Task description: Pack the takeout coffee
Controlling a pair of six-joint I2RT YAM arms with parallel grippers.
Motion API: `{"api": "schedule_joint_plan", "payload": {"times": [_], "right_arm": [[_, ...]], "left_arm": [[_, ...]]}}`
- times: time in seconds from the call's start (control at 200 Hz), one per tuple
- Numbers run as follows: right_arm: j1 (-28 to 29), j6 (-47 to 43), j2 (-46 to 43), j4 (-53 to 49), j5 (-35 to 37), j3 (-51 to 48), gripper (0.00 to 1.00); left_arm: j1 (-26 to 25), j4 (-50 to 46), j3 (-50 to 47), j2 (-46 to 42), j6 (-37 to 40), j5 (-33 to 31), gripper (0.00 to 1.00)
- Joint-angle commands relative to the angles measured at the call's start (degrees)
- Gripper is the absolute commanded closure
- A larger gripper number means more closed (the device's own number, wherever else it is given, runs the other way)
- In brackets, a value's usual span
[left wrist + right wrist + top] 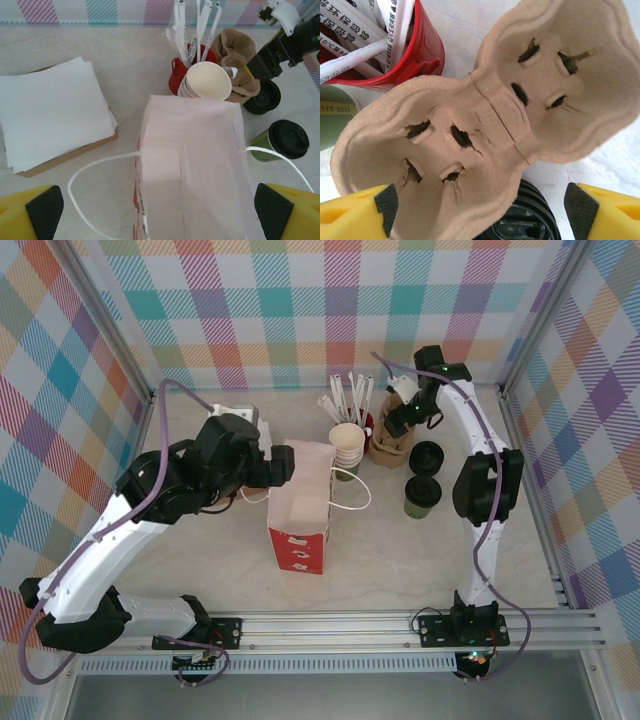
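We find the takeout coffee [423,496] standing upright on the table [200,560]. It is in the right half, closer to the middle than to the right edge, and roughly midway between the near and far edges. It is a small paper cup with a dark green wall, tapering slightly toward its base. A round black lid with a raised rim caps it, so the inside is hidden from us. From the left wrist view we see a strip of green wall below that lid, with nothing touching it.

A loose black lid [428,453] lies just beyond it toward the far edge. The pink paper bag [300,505] stands open to its left, apart from it.

The left gripper [159,210] hangs over the bag's mouth, fingers spread wide and released. The right gripper [483,204] is above the brown pulp cup carrier [485,115] near the far edge, fingers parted wide and grasping nothing. We cannot tell whether one pad brushes the carrier's rim.
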Motion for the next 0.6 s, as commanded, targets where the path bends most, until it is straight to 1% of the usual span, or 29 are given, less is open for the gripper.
{"api": "schedule_joint_plan", "payload": {"times": [0.0,0.265,0.45,0.595], "right_arm": [[-0.08,-1.67,2.48,-3.47,-2.57,3.71,0.13],[-0.06,-2.19,10.1,-6.38,-3.32,12.83,0.17],[-0.09,-1.81,12.7,-7.08,-5.49,15.3,0.21],[-0.12,-1.45,14.26,-7.71,-7.48,16.83,0.26]], "left_arm": [[1.13,1.76,-1.33,-2.01,-0.57,-2.77,0.0],[1.83,1.46,-2.22,-2.97,-1.1,-3.72,0.0],[2.0,0.76,-2.23,-2.34,-1.15,-3.75,0.0],[2.05,0.95,-2.06,-1.52,-1.01,-3.47,0.0]]}}
